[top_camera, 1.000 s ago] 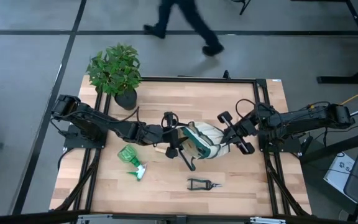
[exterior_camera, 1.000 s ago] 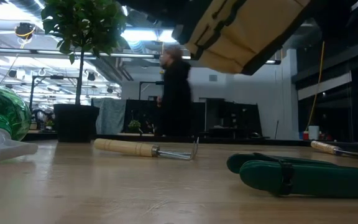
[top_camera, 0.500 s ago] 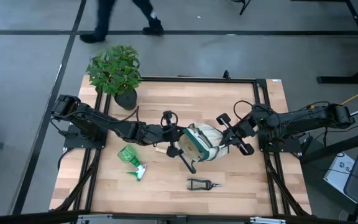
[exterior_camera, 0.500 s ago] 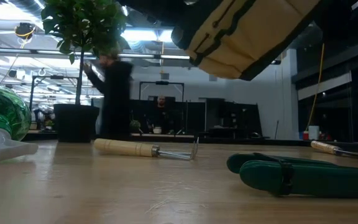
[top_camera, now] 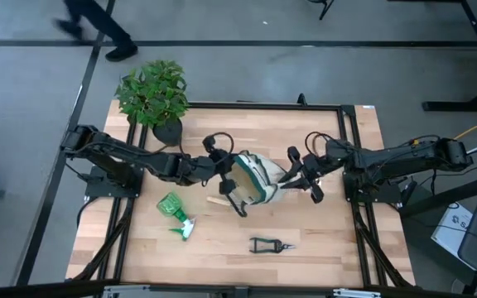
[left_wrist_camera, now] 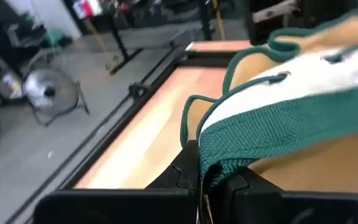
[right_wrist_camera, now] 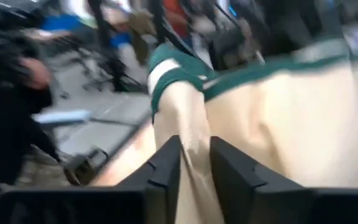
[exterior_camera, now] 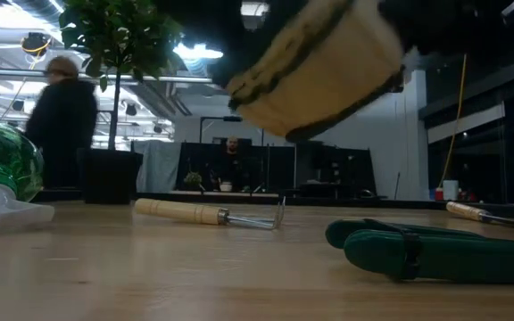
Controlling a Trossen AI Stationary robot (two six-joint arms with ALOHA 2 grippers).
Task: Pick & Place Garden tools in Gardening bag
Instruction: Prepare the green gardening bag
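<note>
The gardening bag (top_camera: 259,178), cream with dark green trim, hangs lifted between my two grippers over the table's middle. In the low view its underside (exterior_camera: 319,71) shows tilted, well above the wood. My left gripper (top_camera: 232,178) is shut on its left side and my right gripper (top_camera: 298,175) has its right side. A wooden-handled rake (exterior_camera: 208,214) lies flat on the table below the bag. Green-handled pruning shears (top_camera: 267,245) lie near the front edge. A green bottle (top_camera: 175,211) lies on its side at the left. My left gripper pinches the bag's dark green woven trim (left_wrist_camera: 219,163) at the rim between its two fingers, coming nearly level from the table's left. The bag hangs clear of the table. My right gripper has a fold of the bag's cream fabric (right_wrist_camera: 194,149) between its two fingers (right_wrist_camera: 166,171), coming level from the table's right. One layer or several, I cannot tell.
A potted leafy plant (top_camera: 154,95) stands at the far left corner. The dark green handles of the pruning shears and another wooden-handled tool (exterior_camera: 480,212) lie on the table in the low view. A person (top_camera: 89,25) walks on the floor beyond the far edge.
The bag has swung toward the table's left and tipped over more, staying clear of the table. My left gripper has drawn back a little toward the left and rolled. My right gripper has followed, sinking slightly and rolling. The person behind the table has walked leftward.
</note>
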